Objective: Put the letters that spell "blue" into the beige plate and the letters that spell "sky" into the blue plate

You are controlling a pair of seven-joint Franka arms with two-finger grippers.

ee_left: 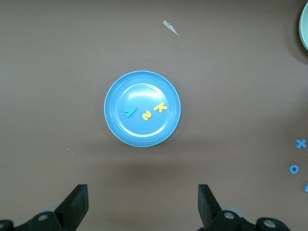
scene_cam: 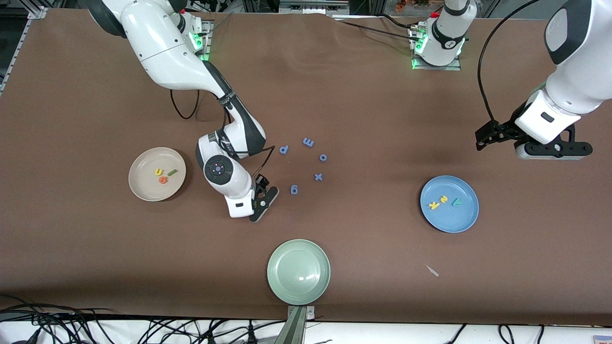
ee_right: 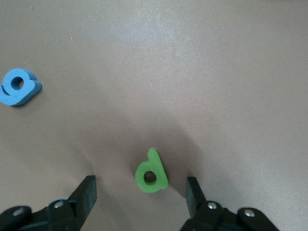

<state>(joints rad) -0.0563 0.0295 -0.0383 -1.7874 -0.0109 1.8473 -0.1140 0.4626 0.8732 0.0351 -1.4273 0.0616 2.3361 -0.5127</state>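
Observation:
In the right wrist view a green d (ee_right: 151, 174) lies flat on the brown table between the open fingers of my right gripper (ee_right: 141, 191), with a gap on each side. That gripper (scene_cam: 262, 203) is low over the table beside the periwinkle letters. The beige plate (scene_cam: 143, 186) holds a yellow u (scene_cam: 158, 171), an orange e (scene_cam: 163, 180) and a green l (scene_cam: 172, 172). The blue plate (scene_cam: 454, 220) holds a yellow k (scene_cam: 434, 205), a yellow s (scene_cam: 444, 199) and a teal y (scene_cam: 457, 202). My left gripper (scene_cam: 554, 150) waits open in the air by the blue plate (ee_left: 134, 132).
Several periwinkle letters lie mid-table, the closest to my right gripper a looped one (scene_cam: 294, 189), with an x (scene_cam: 318, 177) farther from the camera. A pale green plate (scene_cam: 299, 286) sits near the table's front edge. A small pale scrap (scene_cam: 432, 270) lies nearer the camera than the blue plate.

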